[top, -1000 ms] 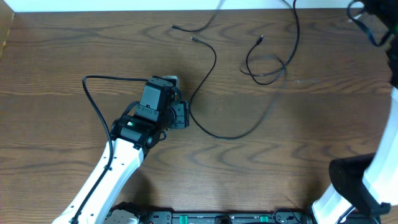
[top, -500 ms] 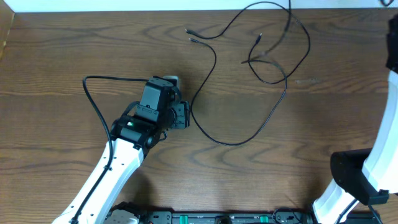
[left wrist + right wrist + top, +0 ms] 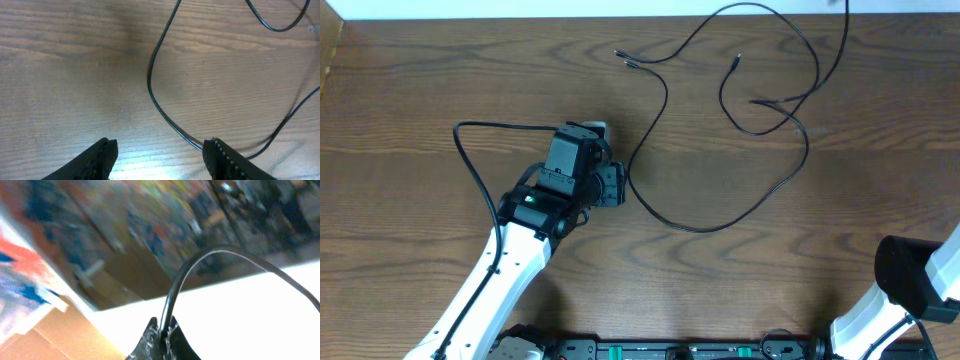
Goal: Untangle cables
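Thin black cables (image 3: 695,229) lie in loose loops over the wooden table (image 3: 400,90), with small plug ends (image 3: 628,64) near the far edge. One strand rises off the top right of the overhead view. In the right wrist view my right gripper (image 3: 165,330) is shut on a black cable strand (image 3: 176,287) that arcs up and to the right, high above the table. My left gripper (image 3: 616,186) stands open low over the table. In the left wrist view the cable (image 3: 150,80) curves ahead of it and passes just by the right fingertip (image 3: 220,155).
The left arm's own thicker black cable (image 3: 470,160) loops over the table to its left. The right arm's base (image 3: 920,290) stands at the near right corner. A white wall strip (image 3: 520,8) runs along the table's far edge.
The right arm has left the overhead view at the top right, pulling the strand with it. The cable loops have spread rightward across the table. The left arm has not moved.
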